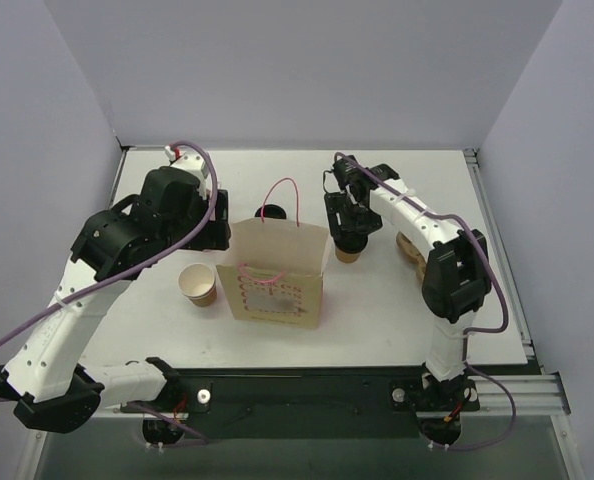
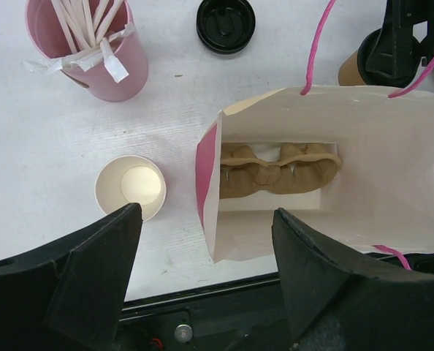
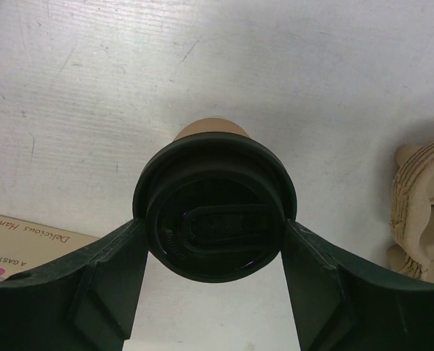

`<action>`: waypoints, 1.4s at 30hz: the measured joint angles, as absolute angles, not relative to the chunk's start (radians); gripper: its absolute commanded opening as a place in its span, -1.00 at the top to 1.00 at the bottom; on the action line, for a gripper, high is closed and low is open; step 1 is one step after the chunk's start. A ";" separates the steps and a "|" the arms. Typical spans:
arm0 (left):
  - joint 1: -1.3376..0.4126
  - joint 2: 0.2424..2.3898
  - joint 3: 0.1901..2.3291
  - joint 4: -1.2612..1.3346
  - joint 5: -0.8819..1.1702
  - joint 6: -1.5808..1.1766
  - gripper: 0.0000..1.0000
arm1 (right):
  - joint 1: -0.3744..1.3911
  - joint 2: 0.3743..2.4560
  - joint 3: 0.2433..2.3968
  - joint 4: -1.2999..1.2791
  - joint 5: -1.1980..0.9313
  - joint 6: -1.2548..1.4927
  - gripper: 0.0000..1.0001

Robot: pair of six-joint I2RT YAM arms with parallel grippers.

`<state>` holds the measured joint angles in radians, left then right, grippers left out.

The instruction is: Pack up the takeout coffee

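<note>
Risk: right gripper (image 3: 213, 235) grips the takeout coffee (image 3: 215, 219) only at its black lid, pads pressed on both sides of the rim. The lid could pop off on the lift and the cup drop or spill. Coffee stands upright on the table (image 1: 397, 310), just right of the bag (image 1: 277, 285), so a low carry could catch the bag rim and tip it, since nothing holds the bag. Right arm reaches forward, wrist pointing down over the cup. Left gripper (image 2: 206, 216) hangs to the left of the bag, released, jaws wide, grasping nothing.

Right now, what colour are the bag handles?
The handles are pink; left wrist view shows it best.
</note>
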<state>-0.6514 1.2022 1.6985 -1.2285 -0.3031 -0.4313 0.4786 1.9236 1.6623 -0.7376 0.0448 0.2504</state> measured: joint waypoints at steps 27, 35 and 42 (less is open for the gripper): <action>-0.542 1.259 1.505 -1.180 -0.186 -0.448 0.09 | 0.501 1.547 1.861 -0.925 0.133 0.287 -0.07; -0.518 1.254 1.496 -1.069 -0.121 -0.410 0.14 | 0.604 1.482 2.045 -0.991 0.159 0.253 -0.05; -0.517 1.272 1.496 -1.022 -0.084 -0.390 0.31 | 0.678 1.421 2.108 -0.984 0.117 0.226 -0.04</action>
